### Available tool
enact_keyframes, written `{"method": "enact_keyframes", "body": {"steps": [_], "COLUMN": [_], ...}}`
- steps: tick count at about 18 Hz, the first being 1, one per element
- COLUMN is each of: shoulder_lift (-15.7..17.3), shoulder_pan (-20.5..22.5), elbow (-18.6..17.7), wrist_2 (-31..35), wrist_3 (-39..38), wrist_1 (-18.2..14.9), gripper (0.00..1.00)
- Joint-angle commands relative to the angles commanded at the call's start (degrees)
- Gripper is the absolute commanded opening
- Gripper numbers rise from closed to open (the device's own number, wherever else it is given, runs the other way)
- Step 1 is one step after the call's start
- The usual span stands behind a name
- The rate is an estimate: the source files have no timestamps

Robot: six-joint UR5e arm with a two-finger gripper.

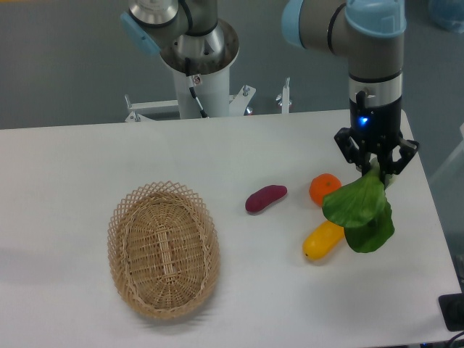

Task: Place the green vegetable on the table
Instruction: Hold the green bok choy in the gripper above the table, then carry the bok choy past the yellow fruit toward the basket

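1. One wicker basket [164,250], lower left of frame, on the white counter [72,167].
2. One yellow fruit [322,240], one purple sweet potato [266,198], one orange [323,187], centre-right.
3. One green vegetable [361,211], right of frame, hanging leaf-down, partly over the yellow fruit. Looks light and floppy; stem end is best to hold.
4. Tool [375,168] pinching its top.

Arm upright at right, gripper [376,169] pointing down, clamped

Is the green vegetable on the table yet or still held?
Still held: the gripper clamps the green vegetable, its leaves dangling over the yellow fruit.
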Motion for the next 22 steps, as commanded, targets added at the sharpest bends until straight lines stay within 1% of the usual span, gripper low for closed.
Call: {"method": "enact_keyframes", "body": {"steps": [7,14,18,19,22], "shoulder_lift": [-0.26,-0.97,-1.41,-1.93,-3.33], "shoulder_pan": [-0.44,-0.70,-2.02,-2.20,-4.65], "elbow": [0.44,-0.09,-0.17,-0.18,0.44], "wrist_2": [0.26,0.53,0.53,0.53,0.53], "wrist_3": [-0.26,-0.88,-3.51,-4.47,-9.82], "wrist_1": [0.00,0.26,0.61,0.62,1.49], "gripper": [0.37,0.37,0.37,0.37,0.37]}}
